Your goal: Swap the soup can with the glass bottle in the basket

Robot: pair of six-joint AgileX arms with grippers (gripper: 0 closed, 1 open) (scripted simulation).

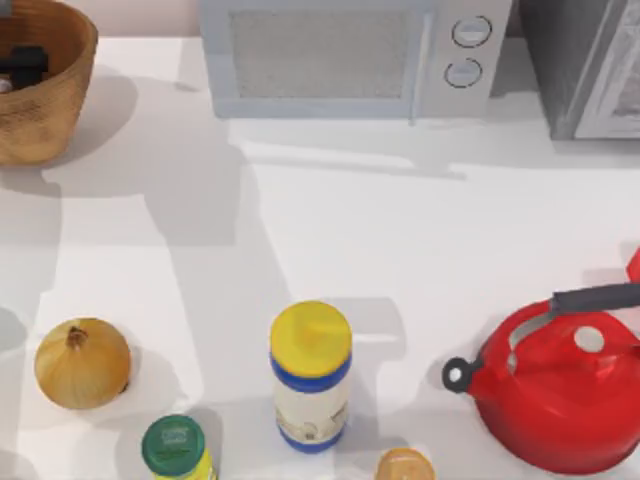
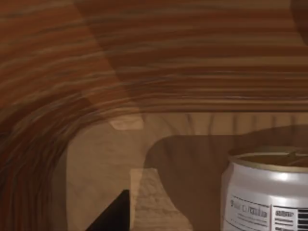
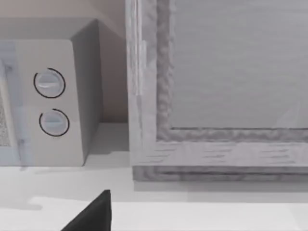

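The basket [image 1: 45, 110] stands at the table's back left corner. My left gripper [image 1: 22, 66] is a dark shape down inside it. The left wrist view looks across the basket's ribbed brown wall [image 2: 144, 62] and floor. A tin with a dull gold top and a silver-white printed side, the soup can [image 2: 267, 192], stands upright on that floor, apart from one dark finger [image 2: 113, 214]. I cannot make out the glass bottle. A dark finger [image 3: 91, 214] of my right gripper shows in the right wrist view, facing the microwave [image 3: 48, 101] and a grey framed door [image 3: 231, 72].
A microwave [image 1: 350, 55] lines the back edge. Along the front stand an onion [image 1: 82, 362], a green-lidded bottle [image 1: 175, 447], a tall yellow-lidded container [image 1: 311, 375], a small tan round top [image 1: 403, 465] and a red kettle [image 1: 560, 390].
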